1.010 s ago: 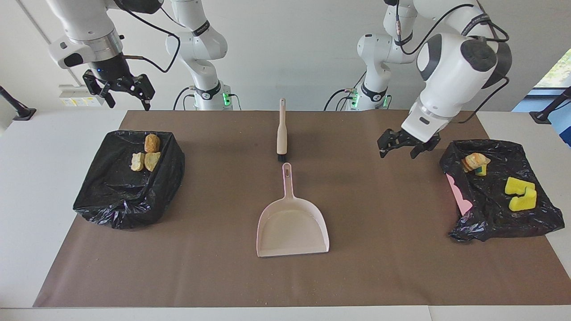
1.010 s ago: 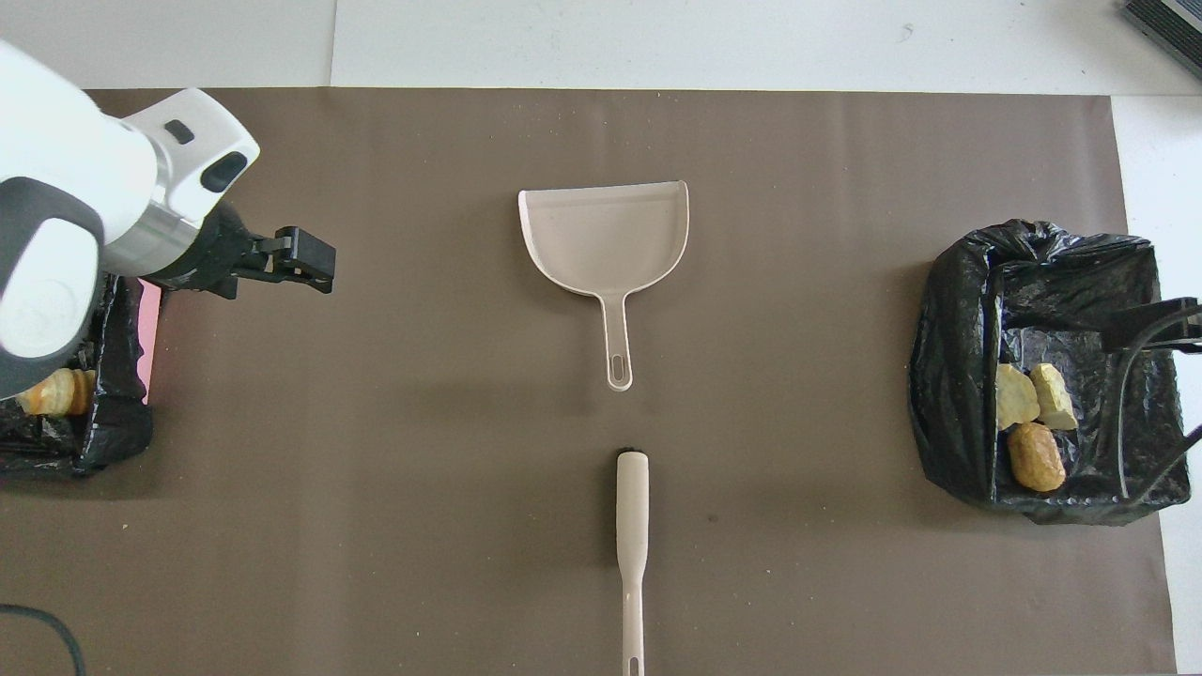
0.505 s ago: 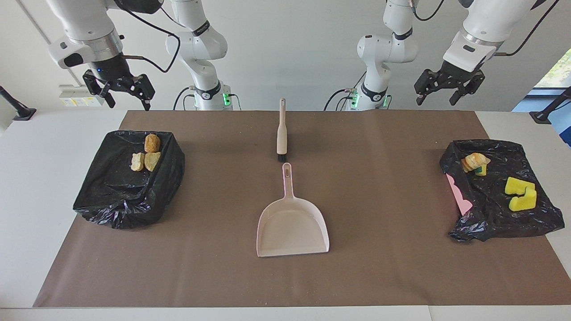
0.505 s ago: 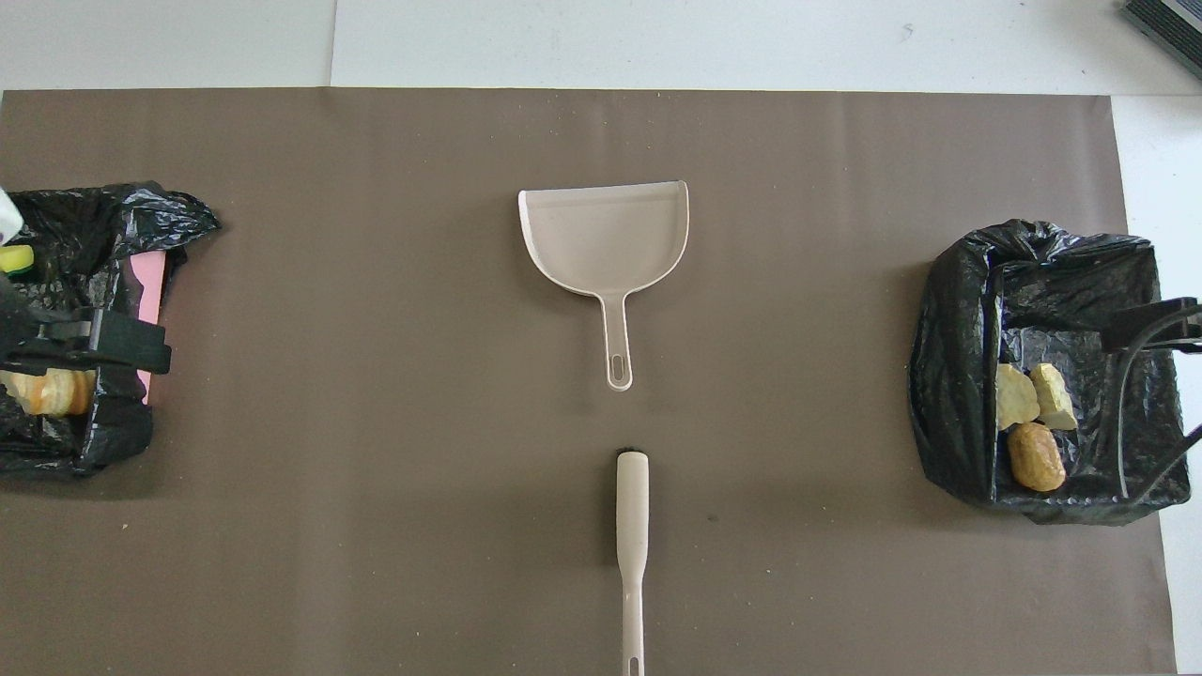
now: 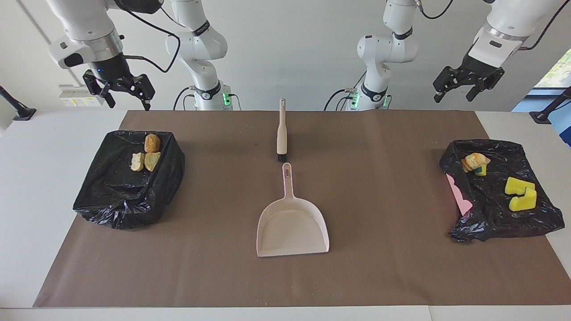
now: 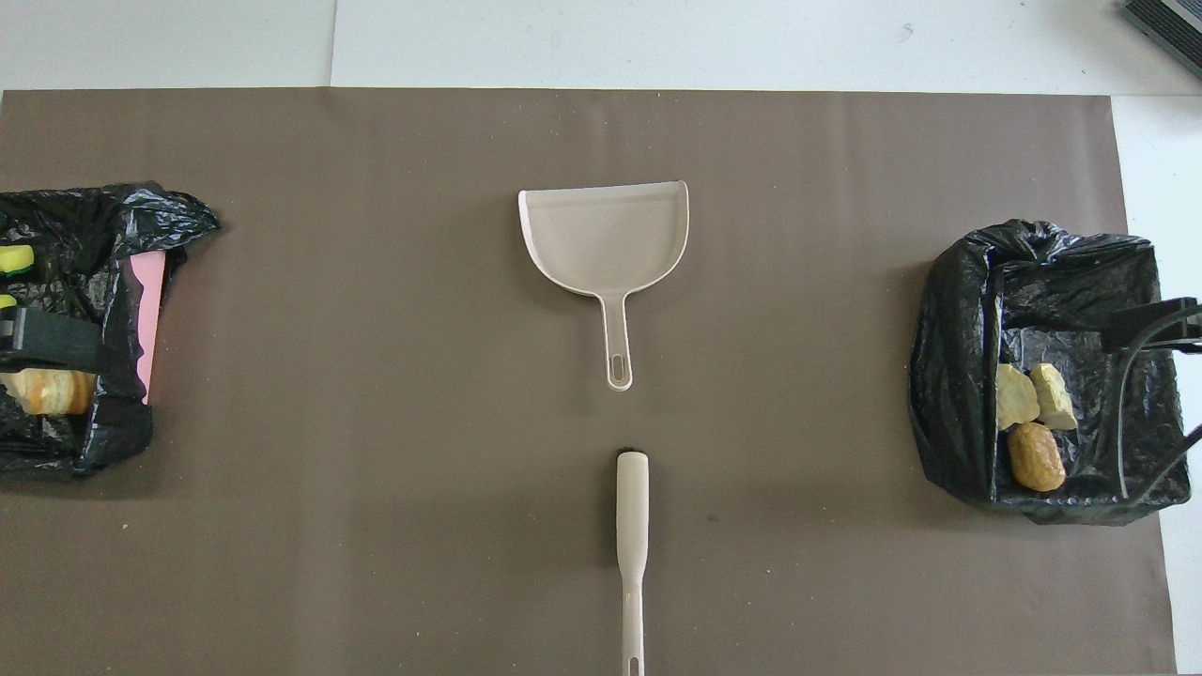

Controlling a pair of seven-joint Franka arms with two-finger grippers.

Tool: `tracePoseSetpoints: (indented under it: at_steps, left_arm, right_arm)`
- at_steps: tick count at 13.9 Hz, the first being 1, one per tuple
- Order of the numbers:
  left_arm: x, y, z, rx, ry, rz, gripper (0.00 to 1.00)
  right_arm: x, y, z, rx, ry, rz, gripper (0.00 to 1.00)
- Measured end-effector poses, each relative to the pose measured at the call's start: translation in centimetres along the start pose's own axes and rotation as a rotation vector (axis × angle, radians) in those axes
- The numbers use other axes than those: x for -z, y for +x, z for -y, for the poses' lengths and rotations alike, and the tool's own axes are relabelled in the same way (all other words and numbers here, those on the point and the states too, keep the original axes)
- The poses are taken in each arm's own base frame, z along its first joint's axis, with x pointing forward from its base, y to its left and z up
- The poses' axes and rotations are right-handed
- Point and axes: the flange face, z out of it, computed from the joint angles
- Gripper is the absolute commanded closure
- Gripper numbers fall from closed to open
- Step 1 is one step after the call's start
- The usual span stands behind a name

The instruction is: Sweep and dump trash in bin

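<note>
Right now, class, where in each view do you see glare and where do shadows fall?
Facing view: bright daylight comes through the window at the left arm's end; the black bin bags carry glossy highlights; the dustpan casts only a soft shadow on the brown mat. Overhead view: even light, a faint shadow beside the brush.

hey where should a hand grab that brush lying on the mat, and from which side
Probably the brush by its slim beige handle, which lies flat, pointing toward the robots. Come straight down from above, fingers straddling its narrow width, away from the dark bristle end near the dustpan.
</note>
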Motion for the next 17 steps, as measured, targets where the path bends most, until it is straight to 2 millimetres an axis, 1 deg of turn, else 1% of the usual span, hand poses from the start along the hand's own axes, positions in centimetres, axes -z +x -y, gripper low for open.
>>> tracePoseSetpoints:
  at_steps: [6,11,17]
  left_arm:
    - [0.21,-0.11,-0.53,-0.019,0.000,-0.004,0.00]
    - [0.25,-0.19,-0.57,-0.022,0.001,-0.002,0.00]
    - [0.24,-0.20,-0.50,-0.087,0.001,-0.001,0.00]
  right_arm:
    - [0.00,0.00,0.00,0.000,0.000,0.000,0.00]
    - [0.00,0.00,0.00,0.000,0.000,0.000,0.00]
    - [0.00,0.00,0.00,0.000,0.000,0.000,0.00]
